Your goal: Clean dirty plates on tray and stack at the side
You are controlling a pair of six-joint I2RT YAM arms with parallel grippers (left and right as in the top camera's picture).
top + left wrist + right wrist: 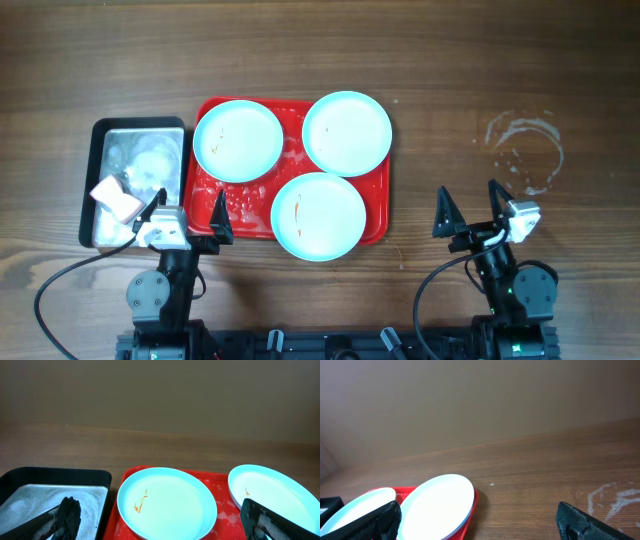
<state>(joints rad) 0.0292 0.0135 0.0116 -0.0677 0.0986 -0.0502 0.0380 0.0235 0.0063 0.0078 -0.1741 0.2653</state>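
Three pale turquoise plates lie on the red tray [232, 207]: one at the back left [238, 140], one at the back right [347, 133] and one at the front [319, 216]. The back-left and front plates carry small orange smears. My left gripper [187, 207] hovers open at the tray's front left corner, holding nothing. In the left wrist view a smeared plate [167, 502] lies straight ahead between the fingers [67, 515], with a second plate [270, 490] to its right. My right gripper [470, 205] stands open over bare table right of the tray. The right wrist view shows a plate [437, 505] at the tray's rim [474, 497].
A grey metal pan [140, 135] with a black rim sits left of the tray, with a pale sponge [117, 198] in its front corner. A white smeared ring [523, 150] marks the wooden table at the back right.
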